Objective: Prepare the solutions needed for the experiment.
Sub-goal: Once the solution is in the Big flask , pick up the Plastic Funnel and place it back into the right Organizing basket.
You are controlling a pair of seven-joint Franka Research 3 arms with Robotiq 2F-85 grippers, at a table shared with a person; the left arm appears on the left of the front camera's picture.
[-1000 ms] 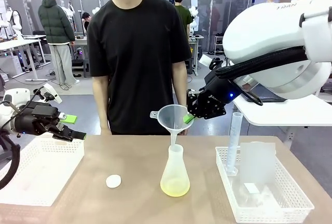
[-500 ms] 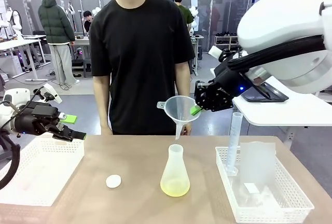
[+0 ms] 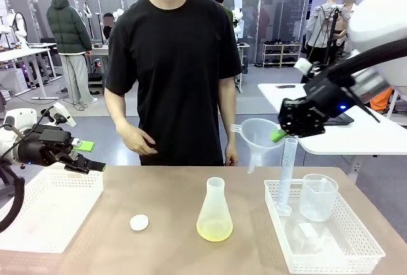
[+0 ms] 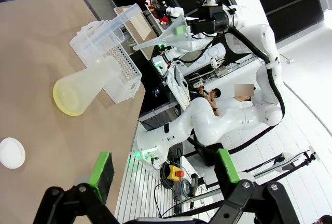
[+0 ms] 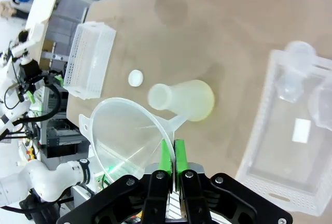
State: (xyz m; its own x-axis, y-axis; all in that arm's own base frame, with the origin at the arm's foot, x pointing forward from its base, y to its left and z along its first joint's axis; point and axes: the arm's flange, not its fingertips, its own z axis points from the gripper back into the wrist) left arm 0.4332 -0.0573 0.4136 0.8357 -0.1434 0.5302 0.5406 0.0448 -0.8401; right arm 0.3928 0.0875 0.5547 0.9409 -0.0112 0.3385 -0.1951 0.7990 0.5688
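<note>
The solution (image 3: 214, 229) is a shallow pale yellow-green layer in a translucent conical flask (image 3: 214, 211) standing mid-table; the flask also shows in the left wrist view (image 4: 83, 86) and the right wrist view (image 5: 184, 99). My right gripper (image 3: 278, 135) (image 5: 171, 156) is shut on the rim of a clear plastic funnel (image 3: 257, 136) (image 5: 124, 136). It holds the funnel in the air right of the flask, near the graduated cylinder (image 3: 286, 173). My left gripper (image 3: 89, 156) (image 4: 163, 169) hangs open and holds nothing, above the left basket.
A small white cap (image 3: 139, 222) lies left of the flask. A white basket (image 3: 51, 224) sits at the left. Another basket (image 3: 356, 249) at the right holds the cylinder and a clear beaker (image 3: 318, 195). A person stands at the far edge with one hand (image 3: 143, 142) raised.
My right gripper lifted the funnel out of the flask's neck and carried it right, toward the right basket. The person raised a hand. The left arm stayed still.
</note>
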